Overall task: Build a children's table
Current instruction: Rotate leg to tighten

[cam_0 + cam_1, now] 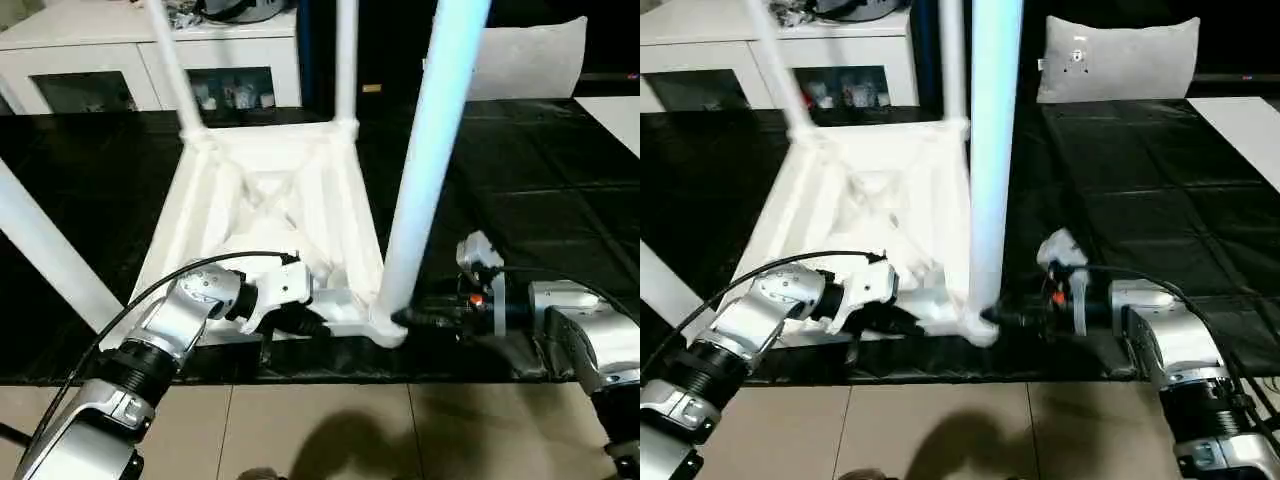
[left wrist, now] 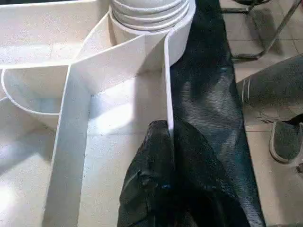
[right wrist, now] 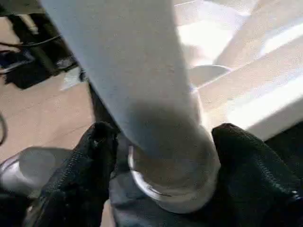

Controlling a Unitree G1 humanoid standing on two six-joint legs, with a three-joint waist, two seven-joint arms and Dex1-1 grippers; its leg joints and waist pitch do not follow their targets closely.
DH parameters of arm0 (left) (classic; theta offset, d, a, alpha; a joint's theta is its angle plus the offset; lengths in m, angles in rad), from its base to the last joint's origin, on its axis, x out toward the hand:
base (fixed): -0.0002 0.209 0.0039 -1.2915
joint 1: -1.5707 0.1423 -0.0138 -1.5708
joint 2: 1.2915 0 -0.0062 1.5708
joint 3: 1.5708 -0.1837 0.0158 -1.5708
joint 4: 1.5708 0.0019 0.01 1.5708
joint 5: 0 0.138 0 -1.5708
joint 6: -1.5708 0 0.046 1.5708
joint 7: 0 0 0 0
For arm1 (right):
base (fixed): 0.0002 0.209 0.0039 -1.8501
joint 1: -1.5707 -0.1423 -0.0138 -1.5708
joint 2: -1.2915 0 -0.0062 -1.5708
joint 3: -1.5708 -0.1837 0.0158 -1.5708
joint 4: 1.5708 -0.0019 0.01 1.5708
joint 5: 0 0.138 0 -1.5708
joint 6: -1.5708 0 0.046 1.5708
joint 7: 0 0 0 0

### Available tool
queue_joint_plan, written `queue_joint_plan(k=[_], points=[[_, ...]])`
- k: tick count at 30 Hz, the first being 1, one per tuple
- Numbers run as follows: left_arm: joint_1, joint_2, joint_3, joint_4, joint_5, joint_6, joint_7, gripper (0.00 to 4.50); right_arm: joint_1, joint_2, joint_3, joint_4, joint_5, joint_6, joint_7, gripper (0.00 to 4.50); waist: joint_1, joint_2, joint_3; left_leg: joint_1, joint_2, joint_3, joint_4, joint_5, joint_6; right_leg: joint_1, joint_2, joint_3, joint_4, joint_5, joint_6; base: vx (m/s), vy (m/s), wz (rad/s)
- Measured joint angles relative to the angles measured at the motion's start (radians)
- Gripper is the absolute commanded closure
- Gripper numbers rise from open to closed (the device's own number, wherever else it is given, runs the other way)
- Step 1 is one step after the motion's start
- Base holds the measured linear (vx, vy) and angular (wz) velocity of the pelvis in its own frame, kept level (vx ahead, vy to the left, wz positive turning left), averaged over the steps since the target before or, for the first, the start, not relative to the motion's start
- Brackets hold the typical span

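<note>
Left wrist view shows the left pincer (image 2: 165, 156) closed on a thin edge rib of the upturned table top (image 1: 270, 190), apparently to pin it to the black bench (image 1: 520, 170) while legs go in. Just across the near corner from it, the right pincer (image 3: 156, 156) straddles the base of the near leg (image 1: 425, 160), its fingers (image 3: 90, 161) spread either side at the socket; whether they press the leg I cannot tell. Beyond both pincers, two more legs already stand in the far sockets.

Black-covered work table (image 1: 560, 190) up front, white cabinet (image 1: 120, 60) behind, grey cushion (image 1: 1120, 58), beige tiled floor (image 1: 330, 430) below
</note>
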State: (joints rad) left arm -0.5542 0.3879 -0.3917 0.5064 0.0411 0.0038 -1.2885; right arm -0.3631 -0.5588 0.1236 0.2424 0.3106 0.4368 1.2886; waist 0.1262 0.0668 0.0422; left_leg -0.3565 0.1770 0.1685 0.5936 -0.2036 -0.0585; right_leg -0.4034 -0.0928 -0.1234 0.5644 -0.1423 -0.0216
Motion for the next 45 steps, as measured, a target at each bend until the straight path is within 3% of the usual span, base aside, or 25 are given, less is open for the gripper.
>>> queue_joint_plan(k=[10, 15, 21, 22, 28, 29, 31, 34, 35, 36, 39, 43, 45], points=[[0.000, -0.001, -0.002, 0.000, -0.003, -0.006, -0.012, 4.50, -0.017, 0.007, 0.004, 0.017, 0.002, -0.004, 0.022, 2.16, 0.003, 0.000, 0.000, 0.000, 0.000, 0.000, 0.001, 0.000, 0.000, 0.000, 0.000, 0.000, 0.002, 0.000, 0.001, 0.000, 0.000, 0.00], [0.000, -0.001, -0.002, 0.000, -0.003, -0.003, -0.013, 4.50, -0.016, 0.003, 0.004, 0.012, 0.003, -0.004, 0.023, 2.37, 0.004, 0.000, 0.000, 0.000, 0.000, 0.000, 0.001, 0.000, 0.000, 0.000, 0.000, 0.000, 0.003, -0.001, 0.001, 0.000, 0.000, 0.00], [0.006, -0.035, 0.027, -0.015, -0.016, 0.107, 0.031, 4.50, 0.033, 0.051, -0.036, -0.042, 0.009, 0.042, -0.065, 2.48, 0.011, 0.000, 0.000, 0.002, 0.000, 0.001, 0.002, 0.000, -0.001, 0.002, 0.000, 0.002, 0.005, -0.001, 0.001, 0.000, 0.000, 0.00], [0.006, -0.048, 0.042, -0.013, -0.007, 0.139, 0.069, 4.50, 0.032, 0.088, -0.054, -0.042, 0.006, 0.058, -0.129, 2.48, 0.008, 0.000, -0.001, 0.004, 0.000, 0.001, 0.003, 0.000, -0.001, 0.003, 0.000, 0.003, 0.007, -0.001, 0.001, 0.000, 0.000, 0.00], [-0.042, -0.170, 0.100, 0.049, 0.012, 0.287, 0.324, 4.50, -0.049, 0.297, -0.147, 0.010, -0.067, 0.130, -0.581, 2.48, -0.082, 0.002, -0.001, 0.007, 0.001, -0.003, 0.008, 0.001, -0.003, 0.005, 0.000, -0.006, -0.001, -0.001, 0.002, 0.000, 0.000, 0.00], [-0.059, -0.212, 0.120, 0.084, 0.015, 0.298, 0.407, 4.50, -0.076, 0.346, -0.167, 0.036, -0.094, 0.120, -0.687, 2.48, -0.098, 0.003, -0.001, 0.005, 0.002, -0.004, 0.008, 0.001, -0.003, 0.005, 0.000, -0.011, -0.007, -0.001, 0.002, 0.000, 0.000, 0.00], [-0.081, -0.255, 0.134, 0.119, 0.023, 0.307, 0.502, 4.50, -0.106, 0.396, -0.184, 0.063, -0.124, 0.103, -0.809, 2.48, -0.111, 0.005, -0.001, 0.000, 0.003, -0.010, 0.009, 0.001, -0.003, 0.008, -0.002, -0.025, -0.019, -0.001, 0.002, 0.000, 0.000, 0.00], [-0.088, -0.286, 0.142, 0.139, 0.028, 0.315, 0.570, 4.50, -0.112, 0.434, -0.175, 0.103, -0.160, 0.025, -0.902, 2.48, -0.129, 0.013, 0.000, 0.001, 0.010, -0.016, 0.008, 0.001, -0.002, 0.024, -0.001, -0.042, -0.041, -0.001, 0.002, 0.000, 0.000, 0.00], [-0.088, -0.291, 0.143, 0.138, 0.028, 0.316, 0.576, 4.50, -0.111, 0.441, -0.173, 0.117, -0.167, -0.009, -0.911, 2.16, -0.137, 0.013, 0.000, 0.001, 0.010, -0.016, 0.008, 0.001, -0.002, 0.025, -0.002, -0.044, -0.042, -0.001, 0.002, 0.000, 0.000, 0.00], [-0.088, -0.291, 0.143, 0.136, 0.028, 0.316, 0.575, 4.50, -0.110, 0.444, -0.173, 0.118, -0.167, -0.016, -0.911, 1.86, -0.141, 0.013, 0.000, 0.000, 0.009, -0.016, 0.008, 0.001, -0.002, 0.025, -0.003, -0.044, -0.042, -0.001, 0.002, 0.000, 0.000, 0.00], [-0.086, -0.278, 0.142, 0.127, 0.032, 0.314, 0.569, 4.50, -0.098, 0.439, -0.175, 0.117, -0.153, -0.020, -0.887, 1.70, -0.145, 0.013, 0.000, -0.001, 0.008, -0.017, 0.007, 0.000, -0.001, 0.024, -0.003, -0.043, -0.040, -0.001, 0.002, 0.000, 0.000, 0.00], [-0.084, -0.259, 0.132, 0.120, 0.033, 0.288, 0.536, 4.50, -0.073, 0.400, -0.174, 0.113, -0.145, -0.026, -0.812, 1.33, -0.140, 0.012, 0.000, -0.006, 0.007, -0.016, 0.007, -0.001, 0.001, 0.020, -0.003, -0.036, -0.029, 0.003, 0.001, 0.000, 0.000, 0.00], [-0.080, -0.246, 0.118, 0.116, 0.031, 0.255, 0.505, 4.50, -0.059, 0.353, -0.170, 0.108, -0.134, -0.027, -0.752, 1.19, -0.128, 0.012, 0.000, -0.007, 0.005, -0.016, 0.007, -0.002, 0.002, 0.016, -0.003, -0.032, -0.019, 0.004, 0.000, 0.000, 0.000, 0.00]])
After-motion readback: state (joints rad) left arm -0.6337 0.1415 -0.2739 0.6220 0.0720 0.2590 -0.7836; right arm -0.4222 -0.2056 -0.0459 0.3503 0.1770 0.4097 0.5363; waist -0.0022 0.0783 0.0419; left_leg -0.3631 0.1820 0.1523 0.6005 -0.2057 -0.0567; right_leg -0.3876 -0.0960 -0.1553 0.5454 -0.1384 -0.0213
